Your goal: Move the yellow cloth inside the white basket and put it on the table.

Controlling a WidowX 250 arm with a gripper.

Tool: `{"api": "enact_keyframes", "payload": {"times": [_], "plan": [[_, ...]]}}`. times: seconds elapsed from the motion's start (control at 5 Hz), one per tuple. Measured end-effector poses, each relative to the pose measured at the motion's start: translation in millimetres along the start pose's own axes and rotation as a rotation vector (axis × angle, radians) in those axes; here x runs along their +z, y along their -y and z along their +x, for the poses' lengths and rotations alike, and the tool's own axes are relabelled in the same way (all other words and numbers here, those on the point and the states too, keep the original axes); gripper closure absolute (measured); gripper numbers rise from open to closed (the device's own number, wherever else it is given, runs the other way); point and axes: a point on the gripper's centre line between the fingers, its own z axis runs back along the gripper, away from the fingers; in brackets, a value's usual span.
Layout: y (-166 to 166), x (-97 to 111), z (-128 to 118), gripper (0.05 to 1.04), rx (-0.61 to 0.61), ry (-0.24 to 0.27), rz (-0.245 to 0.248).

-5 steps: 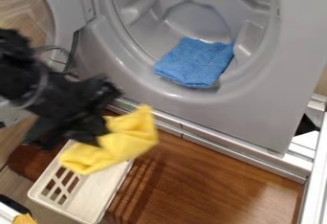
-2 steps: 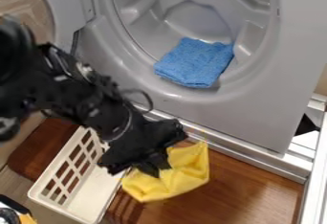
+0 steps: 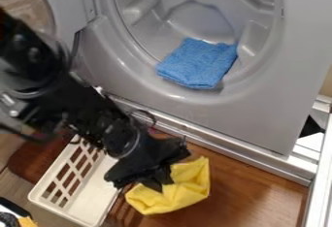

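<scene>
The black gripper [image 3: 162,180] hangs just right of the white basket, shut on the upper left part of the yellow cloth. Bunched and folded, the yellow cloth [image 3: 178,192] is over the brown wooden table [image 3: 246,197]; whether its lower edge touches the wood I cannot tell. The white basket [image 3: 83,204] stands at the lower left, its slotted side showing, and the arm covers part of its upper right end.
A grey washer-like drum unit [image 3: 214,119] with a blue cloth [image 3: 199,63] in its opening takes up the upper right. A metal rail [image 3: 259,162] runs along its lower edge. Beside the basket, a black and yellow object [image 3: 14,216] sits at the lower left corner.
From over the basket, the gripper and yellow cloth have moved right and down to over the wooden table. Since the second frame the cloth has dropped slightly.
</scene>
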Motion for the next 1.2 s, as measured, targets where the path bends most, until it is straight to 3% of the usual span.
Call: {"api": "enact_keyframes", "payload": {"times": [0.2,0.4,0.6,1.0,1.2], "plan": [[-6,-20,0,1.031,-0.007,-0.027,0.022],[-8,-26,0,1.008,-0.016,-0.030,0.020],[-9,-25,-2,0.859,-0.028,-0.048,0.018],[-8,-16,-2,0.284,-0.035,-0.050,0.000],[-4,-8,-1,0.076,-0.038,-0.050,-0.022]]}}
